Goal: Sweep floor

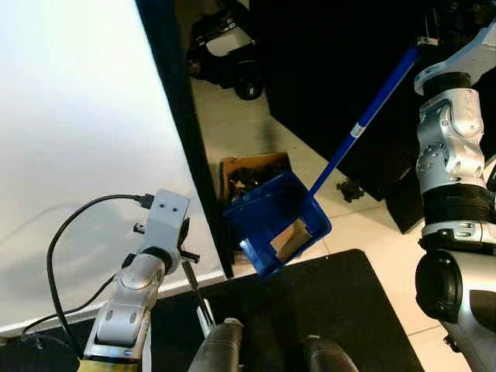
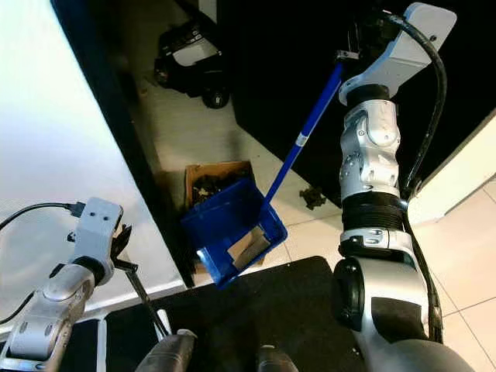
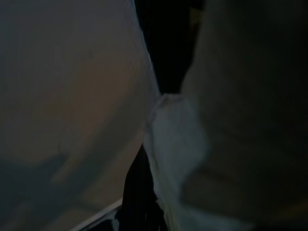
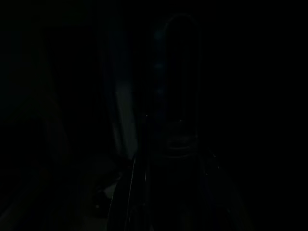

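Right hand (image 2: 350, 43): it is up high at the top of the blue handle (image 2: 301, 139). I think it is gripping the handle, because the dustpan is hanging off the floor, but the fingers are too dark to see, so I cannot tell.
Dustpan (image 1: 275, 221): it is hanging tipped in the air, open side up, over the brown box (image 1: 252, 172). I think it is being held this way so the scraps can slide out.
Scrap (image 1: 291, 239): a flat tan piece is lying inside the dustpan.
Left hand (image 1: 192, 280): it is low, next to the white wall (image 1: 85, 139). Its thin black fingers are pointing more sideways than down. I cannot tell if they are apart or together.
Floor (image 1: 248, 128): pale tiles are running past the box. A black mat (image 1: 310, 302) is lying near the robot's feet. A small dark thing (image 2: 312, 197) is sitting on the tiles.
Black cart (image 2: 188, 58): it is parked far back on its wheels.
Head views: the right eye is showing the whole right arm and its cable. The left eye is showing the left hand better.
Wrist views: the left one is giving a dim look at the wall. The right one is very dark, with just a faint blue streak.
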Available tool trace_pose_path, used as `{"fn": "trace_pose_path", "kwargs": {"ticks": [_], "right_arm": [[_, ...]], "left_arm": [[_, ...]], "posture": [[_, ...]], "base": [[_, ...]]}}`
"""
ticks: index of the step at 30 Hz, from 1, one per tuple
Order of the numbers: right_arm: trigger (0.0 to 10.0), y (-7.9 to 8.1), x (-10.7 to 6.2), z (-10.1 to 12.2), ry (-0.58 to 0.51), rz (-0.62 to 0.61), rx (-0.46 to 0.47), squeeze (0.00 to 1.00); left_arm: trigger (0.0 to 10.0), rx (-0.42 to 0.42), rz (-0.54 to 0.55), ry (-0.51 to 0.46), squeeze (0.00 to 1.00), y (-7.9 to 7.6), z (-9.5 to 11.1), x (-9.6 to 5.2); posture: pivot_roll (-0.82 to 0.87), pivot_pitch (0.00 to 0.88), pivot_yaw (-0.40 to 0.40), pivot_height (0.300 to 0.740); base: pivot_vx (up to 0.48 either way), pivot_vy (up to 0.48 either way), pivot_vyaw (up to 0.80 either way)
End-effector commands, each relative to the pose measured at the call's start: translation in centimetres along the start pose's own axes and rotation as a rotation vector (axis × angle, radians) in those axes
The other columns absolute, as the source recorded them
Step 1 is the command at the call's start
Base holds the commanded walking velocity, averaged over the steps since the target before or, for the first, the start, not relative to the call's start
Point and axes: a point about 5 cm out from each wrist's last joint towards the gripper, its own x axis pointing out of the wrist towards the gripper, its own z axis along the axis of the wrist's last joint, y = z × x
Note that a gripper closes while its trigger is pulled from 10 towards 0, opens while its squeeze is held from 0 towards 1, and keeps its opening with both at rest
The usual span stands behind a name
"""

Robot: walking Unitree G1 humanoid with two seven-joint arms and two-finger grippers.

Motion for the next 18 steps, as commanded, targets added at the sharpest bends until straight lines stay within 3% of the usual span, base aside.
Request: {"fn": "trace_pose_path", "kwargs": {"ticks": [1, 18], "right_arm": [[10.0, 0.17, 0.28, 0.80, -0.047, 0.001, 0.016, 0.00], [10.0, 0.07, 0.25, 0.70, -0.043, -0.003, 0.016, 0.00]], "left_arm": [[10.0, 0.013, -0.005, -0.008, 0.00, 0.03, 0.12, 0.00], [10.0, 0.014, -0.007, -0.013, 0.00, -0.02, 0.22, 0.07]], "posture": [[0.07, 0.094, -0.011, 0.740], [0.07, 0.102, -0.010, 0.740]], "base": [[0.341, 0.000, 0.00], [0.364, 0.000, 0.00]]}}
